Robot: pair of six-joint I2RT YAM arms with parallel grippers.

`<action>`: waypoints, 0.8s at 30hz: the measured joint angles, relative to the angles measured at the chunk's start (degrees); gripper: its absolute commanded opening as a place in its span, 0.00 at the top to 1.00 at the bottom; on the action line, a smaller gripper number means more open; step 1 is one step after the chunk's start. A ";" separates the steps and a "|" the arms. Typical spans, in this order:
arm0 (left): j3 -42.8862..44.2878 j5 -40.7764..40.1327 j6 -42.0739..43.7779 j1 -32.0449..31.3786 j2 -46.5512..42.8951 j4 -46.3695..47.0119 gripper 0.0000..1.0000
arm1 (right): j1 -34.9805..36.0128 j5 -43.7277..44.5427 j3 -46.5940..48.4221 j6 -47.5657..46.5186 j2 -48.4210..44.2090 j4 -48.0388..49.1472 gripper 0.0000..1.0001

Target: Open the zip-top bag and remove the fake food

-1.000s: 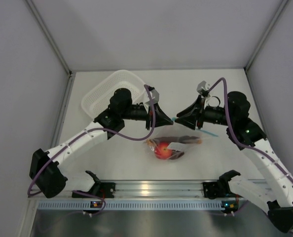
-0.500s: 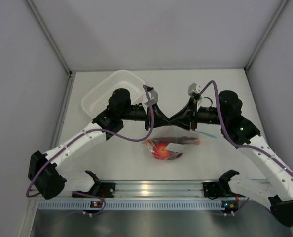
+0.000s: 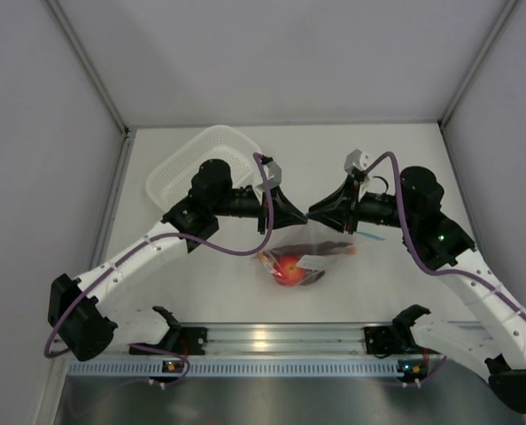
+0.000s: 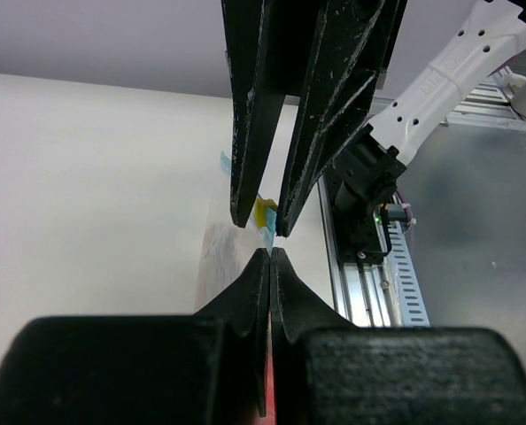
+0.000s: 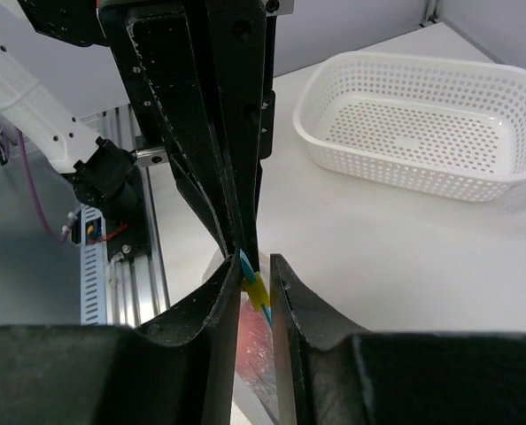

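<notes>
Presently both grippers meet tip to tip above the table (image 3: 201, 283), the left holding the zip-top bag (image 3: 323, 253) by its upper edge. The bag hangs beneath them with the fake food (image 3: 290, 268) bunched at its bottom, the red tomato piece plainest.

The left gripper (image 4: 270, 255) has its fingers pressed flat together on the end of the blue strip at the zip line. The right gripper (image 5: 256, 282) shows a narrow gap filled by the blue strip and a yellow tab (image 5: 259, 288), which reads as a pinch not yet closed on that tab.

Risks noted:
- Both holds would bite at almost the same spot. A pull apart may drag the whole bag sideways rather than part the seal.
- The left hold is on the end of the blue strip only. It is likely to slip under load, and the weighted bag would drop.
- The two sets of tips are nearly touching, so any misjudged closing move could clash them.
- The white perforated basket (image 5: 396, 173) stands well apart from the bag and poses no obstruction.
</notes>
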 measured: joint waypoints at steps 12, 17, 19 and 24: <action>0.00 -0.31 0.00 0.00 -0.02 -0.81 1.00 | 0.00 1.14 -1.55 -0.42 -0.02 -0.02 0.82; 0.00 -1.22 -0.04 0.02 -0.02 -1.22 1.00 | 0.00 1.38 -1.97 -0.52 -0.07 0.07 1.00; -0.04 -1.86 -0.04 0.02 -0.11 -1.31 1.00 | 0.00 1.77 -2.12 -0.55 -0.15 0.13 1.00; -0.68 -6.27 -0.07 -0.07 -1.53 -1.57 1.00 | 0.04 4.04 -3.30 -0.52 -2.08 0.04 1.00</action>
